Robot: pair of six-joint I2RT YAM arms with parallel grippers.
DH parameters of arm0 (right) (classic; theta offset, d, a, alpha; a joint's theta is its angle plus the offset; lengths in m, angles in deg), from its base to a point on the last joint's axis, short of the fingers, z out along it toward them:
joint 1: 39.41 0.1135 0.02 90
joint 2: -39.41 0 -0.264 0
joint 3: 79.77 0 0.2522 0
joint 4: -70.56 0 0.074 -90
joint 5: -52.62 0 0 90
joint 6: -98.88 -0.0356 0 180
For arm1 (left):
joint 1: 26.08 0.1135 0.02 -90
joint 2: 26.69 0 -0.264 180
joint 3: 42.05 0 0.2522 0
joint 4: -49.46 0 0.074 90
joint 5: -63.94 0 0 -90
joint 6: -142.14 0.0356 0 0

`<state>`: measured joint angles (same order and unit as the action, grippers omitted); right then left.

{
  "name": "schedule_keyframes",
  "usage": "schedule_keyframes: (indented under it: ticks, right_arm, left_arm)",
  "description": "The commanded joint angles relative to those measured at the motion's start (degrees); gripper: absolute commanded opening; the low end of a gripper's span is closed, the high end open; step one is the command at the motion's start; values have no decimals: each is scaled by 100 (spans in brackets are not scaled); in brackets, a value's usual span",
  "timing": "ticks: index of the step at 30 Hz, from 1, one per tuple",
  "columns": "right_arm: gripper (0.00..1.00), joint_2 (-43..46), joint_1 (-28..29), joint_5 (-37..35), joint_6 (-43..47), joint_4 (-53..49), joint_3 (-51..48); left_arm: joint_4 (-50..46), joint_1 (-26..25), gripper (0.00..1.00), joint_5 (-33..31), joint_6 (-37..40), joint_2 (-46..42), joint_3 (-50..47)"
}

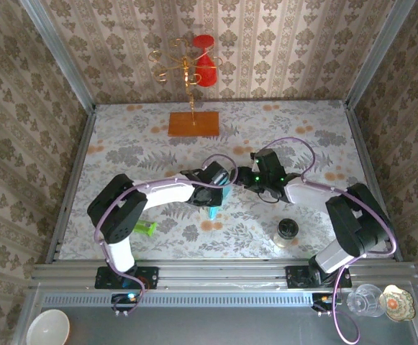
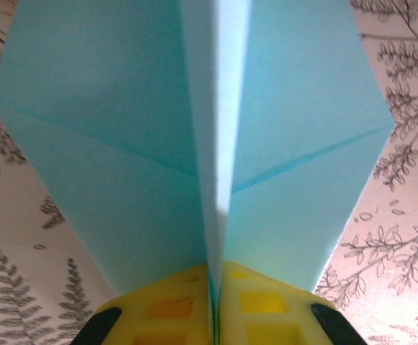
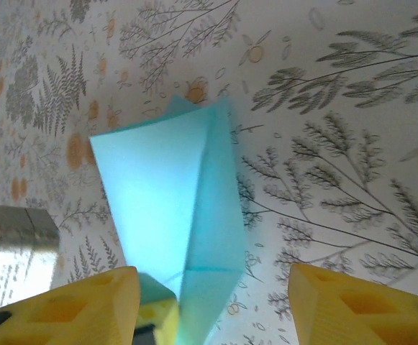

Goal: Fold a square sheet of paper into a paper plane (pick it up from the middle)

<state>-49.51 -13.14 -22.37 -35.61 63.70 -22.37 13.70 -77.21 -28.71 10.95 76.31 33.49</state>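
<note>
left wrist: plane (image 2: 122, 144) in l claw (image 2: 214, 280)

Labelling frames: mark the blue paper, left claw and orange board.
blue paper (image 2: 115, 144), left wrist view, its left panel.
left claw (image 2: 214, 287), left wrist view, between its fingertips.
orange board (image 1: 200, 126), top view, its centre.

A robot test cell dressed like a home — wallpaper (image 1: 288, 50) in bare aluminium framing (image 1: 60, 54) behind the orange board (image 1: 193, 123), floral table covering (image 1: 129, 136) under it, arm bases (image 1: 122, 275) bolted well in front.

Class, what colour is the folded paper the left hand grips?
Light blue paper, clearest in the left wrist view.
</note>
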Motion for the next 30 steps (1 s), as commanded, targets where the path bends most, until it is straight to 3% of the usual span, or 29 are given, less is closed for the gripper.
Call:
schedule_keyframes:
  ticks: [1,7,15,22,30]
  right_arm:
    - [61,390,-55,-454,207,-390,-113]
    - [66,878,-104,-894,274,-487,-382]
    - [69,1258,-139,-1084,300,-452,-693]
    - [69,1338,-217,-1035,343,-364,-898]
    - [70,1461,-404,-930,424,-364,-1063]
  left_arm:
    - [-263,228,11,-197,369,-264,162]
    - [-455,735,11,-235,969,-233,620]
    - [-1154,942,10,-535,1384,964,2010]
    - [-1490,974,10,-707,1212,1755,2956]
    - [-1554,1105,13,-841,692,2207,3291]
